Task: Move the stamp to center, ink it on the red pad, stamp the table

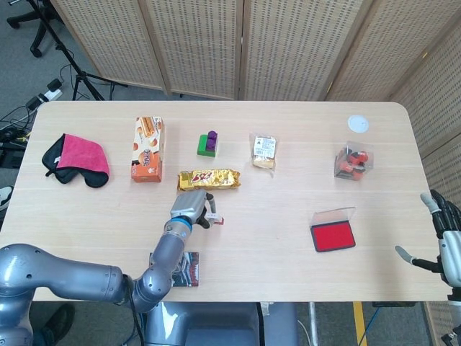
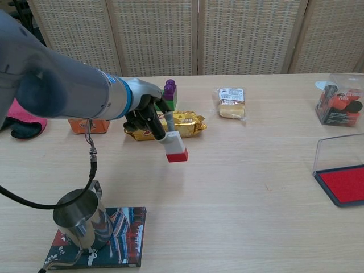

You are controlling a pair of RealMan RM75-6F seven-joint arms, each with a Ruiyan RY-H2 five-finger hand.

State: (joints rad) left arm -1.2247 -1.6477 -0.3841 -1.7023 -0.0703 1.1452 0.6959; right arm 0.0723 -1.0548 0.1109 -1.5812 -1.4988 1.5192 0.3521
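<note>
Red-based, the stamp (image 2: pixel 174 147) is gripped by its handle in the left hand (image 2: pixel 145 108), tilted above the surface (image 2: pixel 239 216), at about 5 o'clock from the gold snack packet (image 2: pixel 185 121). The right hand (image 1: pixel 448 238) is held with fingers spread, grasping nothing, at 3 o'clock from the red pad (image 1: pixel 333 236).

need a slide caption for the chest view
Left hand carries the stamp over the table toward center, red ink pad waiting open at right.
</note>
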